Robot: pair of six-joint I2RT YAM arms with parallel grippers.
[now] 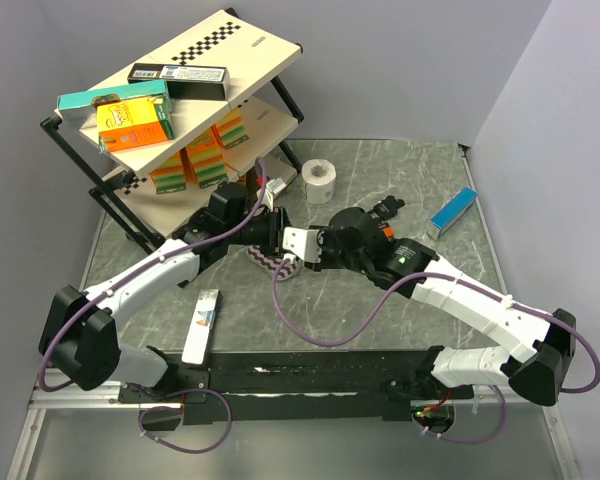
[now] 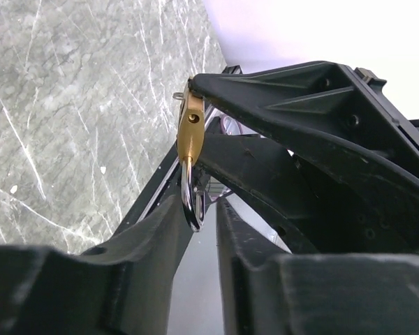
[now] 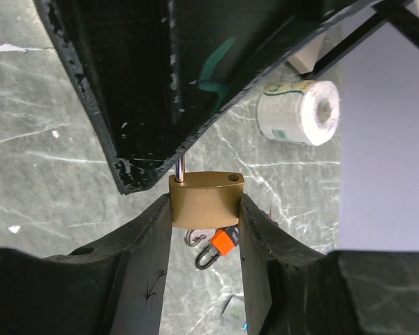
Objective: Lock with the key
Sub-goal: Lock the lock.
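A brass padlock [image 3: 206, 199] is held above the table between both grippers. My right gripper [image 3: 206, 204] is shut on its brass body. One shackle leg sits in the body and the other hole is empty, so the shackle [image 2: 190, 202] is open. My left gripper [image 2: 199, 209] is closing around the steel shackle; the padlock body [image 2: 192, 132] points away from it. A key ring with an orange tag [image 3: 223, 242] shows just under the body; I cannot tell whether a key is in the lock. In the top view the left gripper [image 1: 270, 225] and right gripper [image 1: 305, 245] meet at mid-table, hiding the padlock.
A toilet roll [image 1: 320, 180] stands behind the grippers and also shows in the right wrist view [image 3: 297, 112]. A two-tier rack [image 1: 270, 45] with boxes fills the back left. A blue box [image 1: 452, 212], a small black item [image 1: 385, 210] and a white box [image 1: 201, 325] lie on the table.
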